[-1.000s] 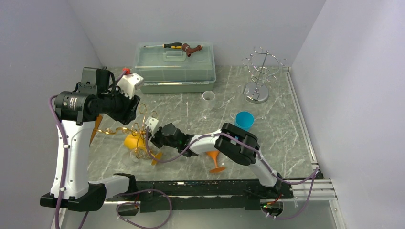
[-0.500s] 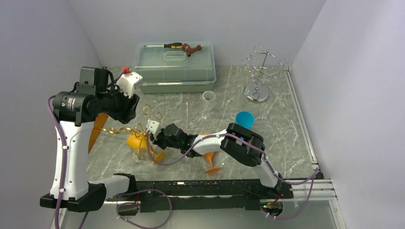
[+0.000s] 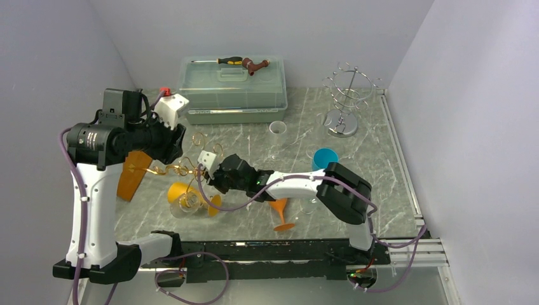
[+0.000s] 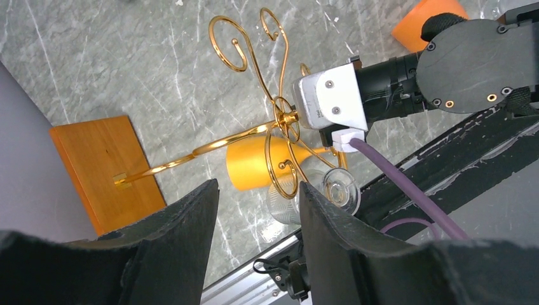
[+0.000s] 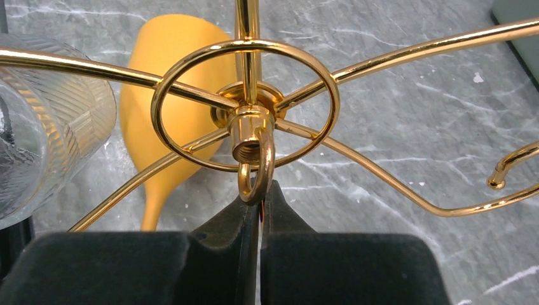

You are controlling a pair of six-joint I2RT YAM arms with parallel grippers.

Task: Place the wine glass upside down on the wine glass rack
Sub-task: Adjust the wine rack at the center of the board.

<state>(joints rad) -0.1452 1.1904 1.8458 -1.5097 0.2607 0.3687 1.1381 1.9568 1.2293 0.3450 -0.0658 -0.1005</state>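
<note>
- Glass, orange, lies on its side near the front edge, right under the right forearm. Any drop or swing of that arm rolls it.
- Clear glass (image 4: 285, 206) and orange glass (image 4: 254, 164) lie on their sides on the worktop (image 3: 254, 143), under the curled arms of the rack (image 4: 285, 119). No glass is on the rack yet. Can't tell whether the wire touches them.
- Rack is tipped over, with its base (image 4: 102, 165) up on one edge at the left and its head toward the right arm.
- Right gripper (image 5: 259, 198) is pressed together on the top loop (image 5: 269, 162), only the tips on thin round wire. Weak hold. I'd expect the loop to swivel or slide out once the rack's weight comes on, and the head would then land on the two glasses under it.
- If it's righted from here, the base edge may skid on the marble instead of pivoting. The curls could also hook a glass and roll it toward the front edge.
- Purple cable (image 4: 407, 192) runs just beside the curls, so it's a snag risk.
- Left gripper (image 4: 259, 190) hangs above, half open, holding nothing. Bringing it straight down puts it into the wire arms.
- Blue cup (image 3: 325, 157) and silver rack (image 3: 346, 101) are well apart from all this, no concern.
</note>
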